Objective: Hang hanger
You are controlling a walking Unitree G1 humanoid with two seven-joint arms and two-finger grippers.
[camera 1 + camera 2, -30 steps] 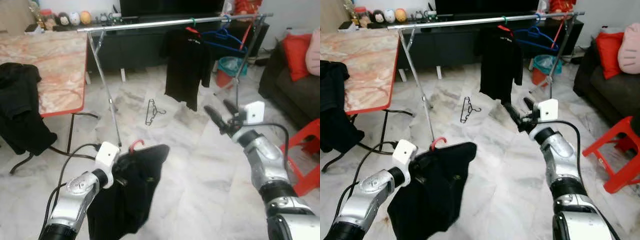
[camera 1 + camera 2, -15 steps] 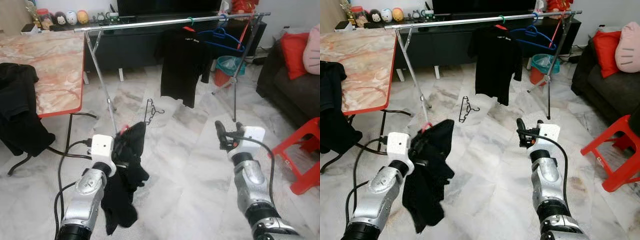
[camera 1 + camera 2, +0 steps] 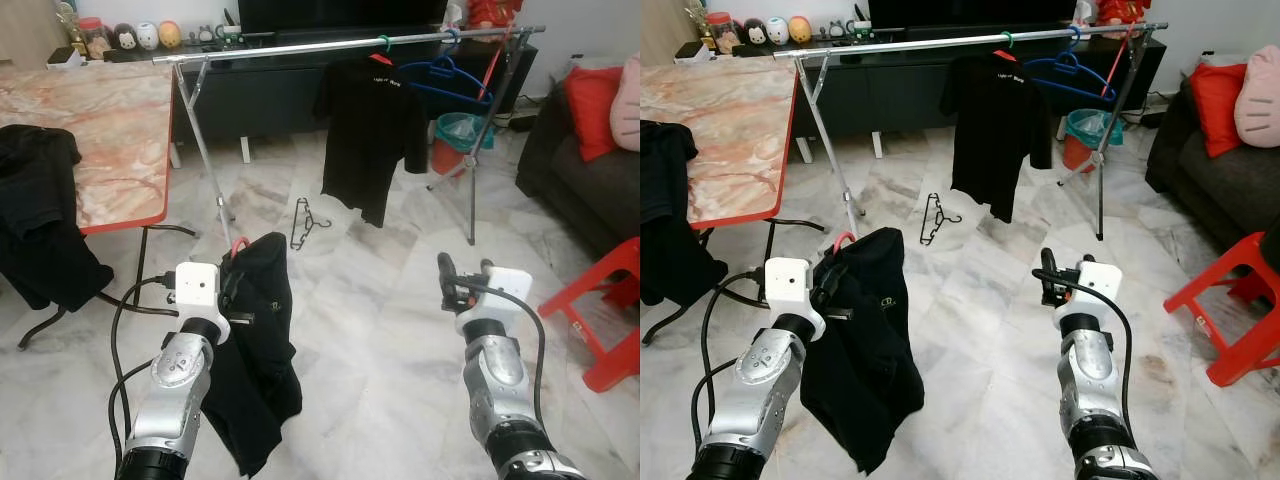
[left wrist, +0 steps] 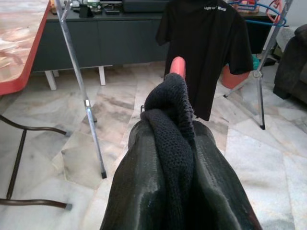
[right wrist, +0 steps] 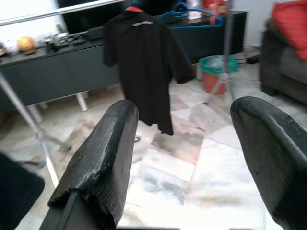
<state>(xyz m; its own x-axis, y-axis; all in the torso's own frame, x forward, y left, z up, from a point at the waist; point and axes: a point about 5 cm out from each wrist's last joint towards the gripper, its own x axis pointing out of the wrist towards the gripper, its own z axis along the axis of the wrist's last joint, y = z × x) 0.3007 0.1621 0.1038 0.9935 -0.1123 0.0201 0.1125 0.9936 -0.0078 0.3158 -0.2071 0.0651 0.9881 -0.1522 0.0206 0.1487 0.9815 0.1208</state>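
White marble floor point(image 3: 370, 300), steel clothes rail point(image 3: 300, 47) far across, black shirt point(image 3: 372, 130) hanging there, marble counter point(image 3: 90, 130) left, left pincer point(image 3: 232, 300) pinching red hanger point(image 3: 239, 243) draped with dark garment point(image 3: 255, 370) near left, right pincer point(image 3: 452, 280) spread, empty.

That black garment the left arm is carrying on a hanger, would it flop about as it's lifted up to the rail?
Probably floppy: the black garment hangs in loose folds below the left tool. Likely light, since one arm carries it. It may slide off the red hanger.
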